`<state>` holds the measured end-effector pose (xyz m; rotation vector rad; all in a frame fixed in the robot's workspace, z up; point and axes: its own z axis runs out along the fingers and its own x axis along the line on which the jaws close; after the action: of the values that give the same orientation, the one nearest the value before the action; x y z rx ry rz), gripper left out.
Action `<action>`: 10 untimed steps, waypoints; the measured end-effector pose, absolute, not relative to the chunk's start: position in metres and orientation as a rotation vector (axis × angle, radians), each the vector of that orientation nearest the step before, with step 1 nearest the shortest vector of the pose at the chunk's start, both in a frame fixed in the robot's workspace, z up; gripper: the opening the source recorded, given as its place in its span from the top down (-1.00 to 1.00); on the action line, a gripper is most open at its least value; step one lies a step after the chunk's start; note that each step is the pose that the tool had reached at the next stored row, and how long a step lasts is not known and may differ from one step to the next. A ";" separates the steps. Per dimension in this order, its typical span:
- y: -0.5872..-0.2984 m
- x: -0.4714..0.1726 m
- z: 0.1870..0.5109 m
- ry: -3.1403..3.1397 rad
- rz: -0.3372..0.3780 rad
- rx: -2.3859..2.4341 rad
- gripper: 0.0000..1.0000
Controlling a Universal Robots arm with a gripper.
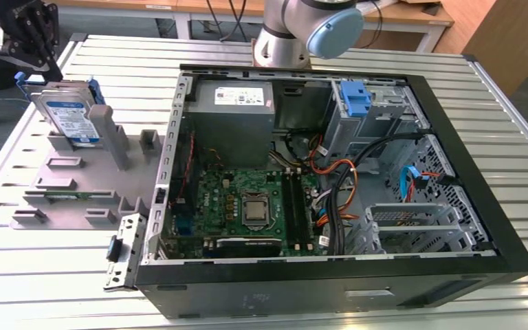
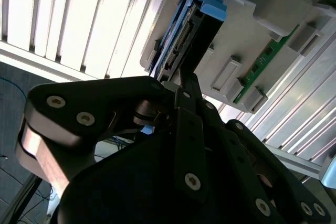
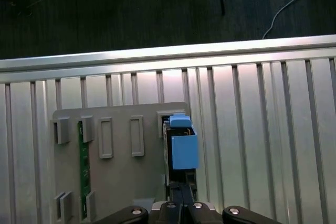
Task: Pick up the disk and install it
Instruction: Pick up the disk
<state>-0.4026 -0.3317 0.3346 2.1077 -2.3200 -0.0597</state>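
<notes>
Black gripper (image 3: 181, 192), fingers closed on nothing, hangs just beyond the far end of the edge-standing silver, blue-framed disk (image 1: 73, 120).

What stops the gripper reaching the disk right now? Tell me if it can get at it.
Probably nothing; it looks reachable. The disk stands upright in the grey holder, outside the computer case, its blue-framed edge bare. The gripper hangs close by its top edge, with nothing seen between them.
</notes>
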 end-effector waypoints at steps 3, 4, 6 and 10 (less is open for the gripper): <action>-0.332 -0.403 0.335 -2.320 -0.060 2.108 0.79; -0.332 -0.403 0.335 -2.320 -0.060 2.108 0.79; -0.332 -0.403 0.335 -2.320 -0.060 2.108 0.79; -0.332 -0.403 0.335 -2.320 -0.060 2.108 0.77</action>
<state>-0.4026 -0.3317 0.3346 2.1076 -2.3199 -0.0598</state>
